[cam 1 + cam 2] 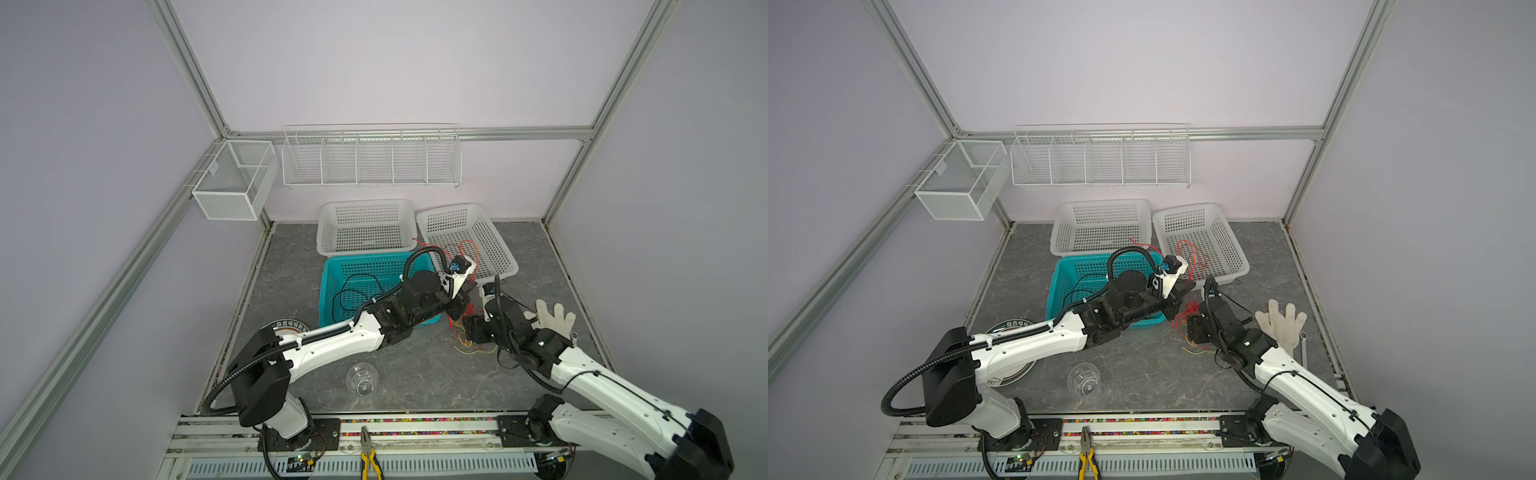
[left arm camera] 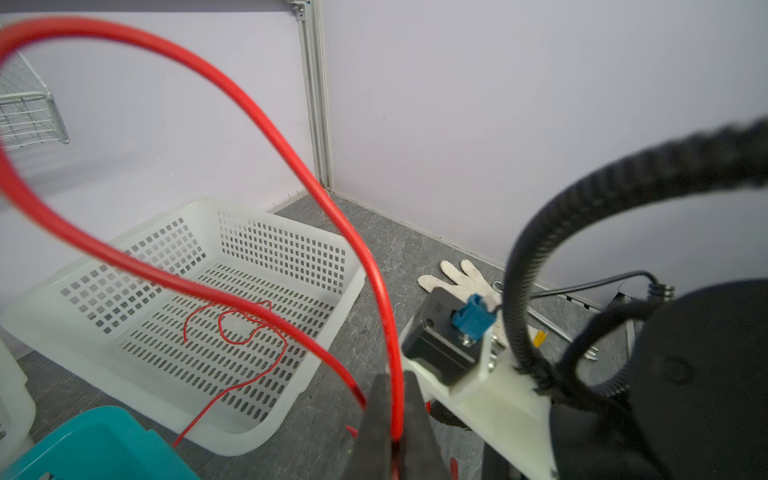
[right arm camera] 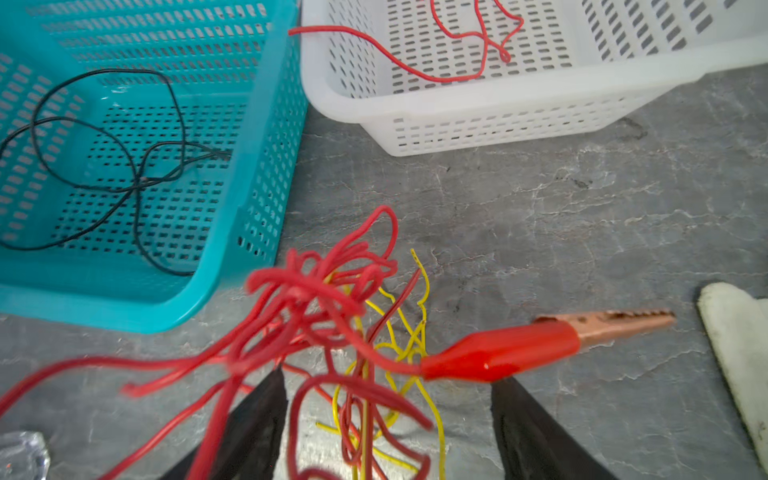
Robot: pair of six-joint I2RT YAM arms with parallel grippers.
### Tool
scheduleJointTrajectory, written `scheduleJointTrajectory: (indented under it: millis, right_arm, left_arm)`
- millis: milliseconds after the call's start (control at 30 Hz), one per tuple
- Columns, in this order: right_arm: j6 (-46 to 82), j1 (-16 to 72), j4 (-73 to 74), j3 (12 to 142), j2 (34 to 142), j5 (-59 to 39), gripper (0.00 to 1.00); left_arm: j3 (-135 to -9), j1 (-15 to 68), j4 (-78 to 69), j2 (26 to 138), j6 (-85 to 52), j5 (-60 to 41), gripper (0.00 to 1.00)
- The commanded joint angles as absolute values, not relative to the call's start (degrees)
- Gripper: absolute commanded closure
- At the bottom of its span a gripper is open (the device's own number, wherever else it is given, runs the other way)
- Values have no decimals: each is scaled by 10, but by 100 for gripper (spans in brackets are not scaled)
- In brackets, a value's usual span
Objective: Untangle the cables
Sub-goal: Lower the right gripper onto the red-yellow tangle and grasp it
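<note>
Two wrist views alone show left pincer [image 2: 395, 386] pinching red cable [image 2: 390, 332], right pincer [image 3: 388, 374] spread.

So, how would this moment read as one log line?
left tool: shut on red cable | right tool: open around red-yellow tangle

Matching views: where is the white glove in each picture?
Both top views: white glove lies on the table beside the right arm.
Left wrist: glove flat on the table by the side wall.
Right wrist: only its edge shows, at the frame's border.
Shared landmark: the white basket nearest the glove.
</note>
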State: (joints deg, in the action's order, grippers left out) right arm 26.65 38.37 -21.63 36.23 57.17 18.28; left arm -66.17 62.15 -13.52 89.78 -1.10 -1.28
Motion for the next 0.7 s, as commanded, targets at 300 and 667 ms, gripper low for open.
scheduleJointTrajectory:
  millis: [300, 667]
  right_arm:
    - [277, 362, -192, 372, 590, 205, 94]
    - [275, 308, -258, 357, 534, 209, 94]
  left_arm:
    - [-666, 620, -115, 855, -5, 42, 100]
    - [-664, 607, -41, 797, 18, 152, 100]
